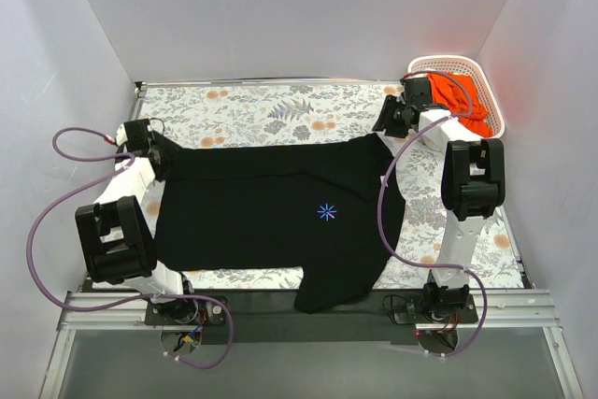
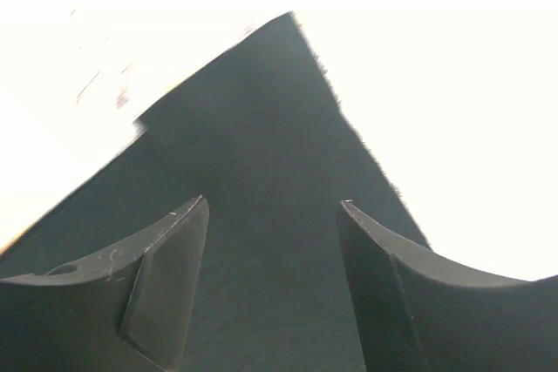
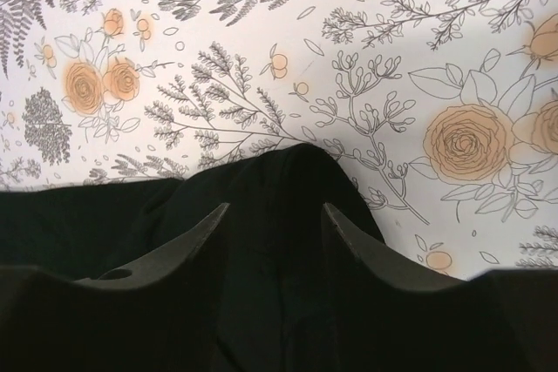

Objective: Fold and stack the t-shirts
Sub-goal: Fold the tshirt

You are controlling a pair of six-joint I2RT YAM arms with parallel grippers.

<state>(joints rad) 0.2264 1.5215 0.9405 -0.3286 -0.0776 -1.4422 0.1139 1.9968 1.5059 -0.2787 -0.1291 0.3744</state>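
Observation:
A black t-shirt (image 1: 271,212) with a small pale-blue starburst logo (image 1: 326,211) lies spread on the floral table, one sleeve hanging over the near edge. My left gripper (image 1: 162,158) is at its far left corner; in the left wrist view (image 2: 273,200) the jaws stand open with black cloth (image 2: 261,154) between and below them. My right gripper (image 1: 384,124) is at the far right corner; in the right wrist view (image 3: 275,205) the jaws stand open over a raised corner of black cloth (image 3: 292,172). Orange t-shirts (image 1: 460,92) lie in the basket.
A white lattice basket (image 1: 492,100) stands at the far right corner of the table. The floral tablecloth (image 1: 262,109) shows beyond the shirt and to its right (image 3: 261,41). White walls close in the sides and back. The left wrist view is overexposed around the cloth.

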